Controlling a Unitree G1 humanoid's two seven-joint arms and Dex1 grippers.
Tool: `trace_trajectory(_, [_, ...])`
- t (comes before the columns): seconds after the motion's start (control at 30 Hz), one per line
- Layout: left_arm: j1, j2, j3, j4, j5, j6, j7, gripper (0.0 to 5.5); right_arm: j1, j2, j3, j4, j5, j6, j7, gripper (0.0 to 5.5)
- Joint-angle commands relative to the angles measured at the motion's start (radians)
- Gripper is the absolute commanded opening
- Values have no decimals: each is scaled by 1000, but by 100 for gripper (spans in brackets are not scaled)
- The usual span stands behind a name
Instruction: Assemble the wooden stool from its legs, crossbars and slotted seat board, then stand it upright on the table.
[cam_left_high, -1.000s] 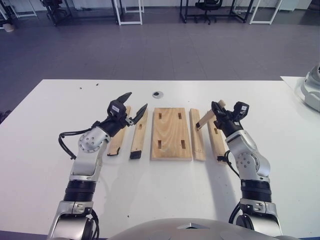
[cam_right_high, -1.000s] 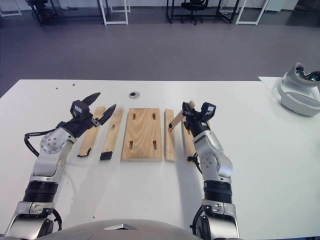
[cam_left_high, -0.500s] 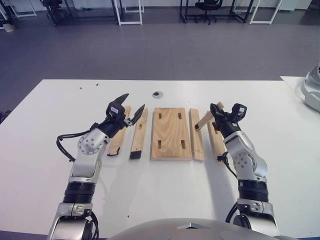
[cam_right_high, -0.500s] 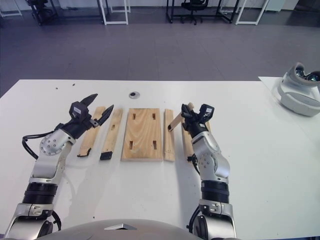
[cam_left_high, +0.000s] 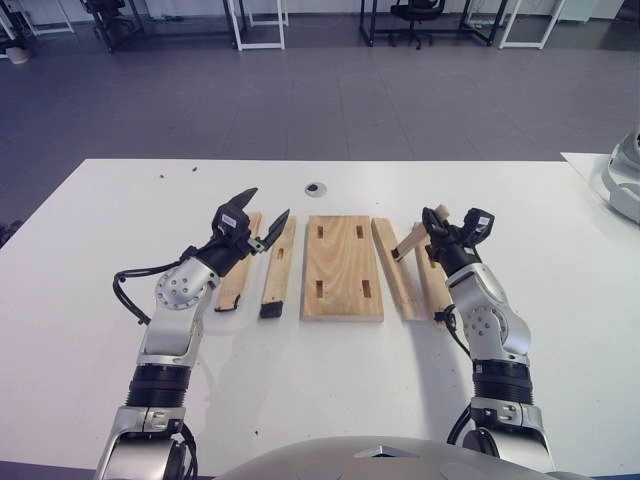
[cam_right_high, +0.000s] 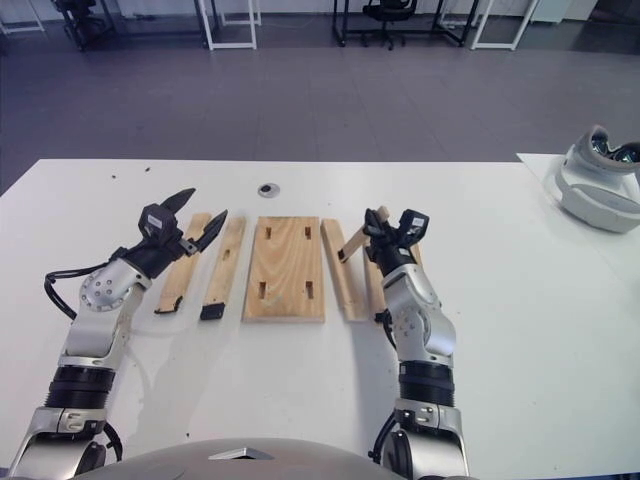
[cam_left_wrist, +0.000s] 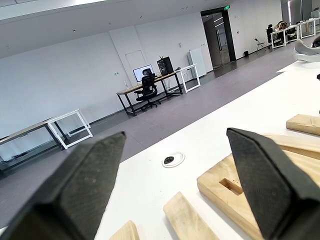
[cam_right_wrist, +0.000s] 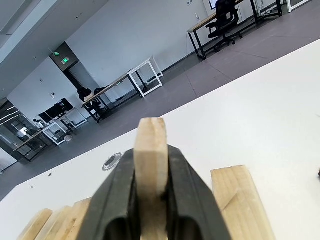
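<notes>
Wooden crossbar (cam_left_high: 411, 241) clenched in right pincer (cam_left_high: 437, 224), tilted over a leg (cam_left_high: 399, 286), left pincer (cam_left_high: 268, 204) released above other legs (cam_left_high: 278, 265)

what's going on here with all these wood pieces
The robot is early in building the stool. Its right gripper is shut on a short wooden piece, tilted over the two strips right of the flat seat board. The left gripper hovers open over two more strips on the left. Nothing is joined yet.
</notes>
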Motion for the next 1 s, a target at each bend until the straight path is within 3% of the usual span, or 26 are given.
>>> trace_trajectory(0.03, [4, -3, -3, 12, 9, -14, 4, 372, 16, -48, 78, 32, -110, -43, 40, 41])
trace_trajectory(0.3, [0, 0, -1, 13, 13, -13, 4, 372, 101, -127, 185, 274, -313, -342, 166, 41])
trace_trajectory(0.47, [3, 5, -1, 12, 13, -11, 0, 372, 120, -143, 229, 368, -356, -378, 202, 41])
trace_trajectory(0.7, [-2, -2, -7, 17, 18, -10, 6, 372, 39, -119, 228, 193, -273, -344, 225, 41])
trace_trajectory(0.73, [-6, -5, -8, 19, 19, -11, 8, 372, 22, -116, 226, 172, -261, -325, 227, 77])
trace_trajectory(1.0, [-14, -10, -4, 31, 22, -25, 24, 372, -42, -166, 213, 5, -239, 14, 160, 221])
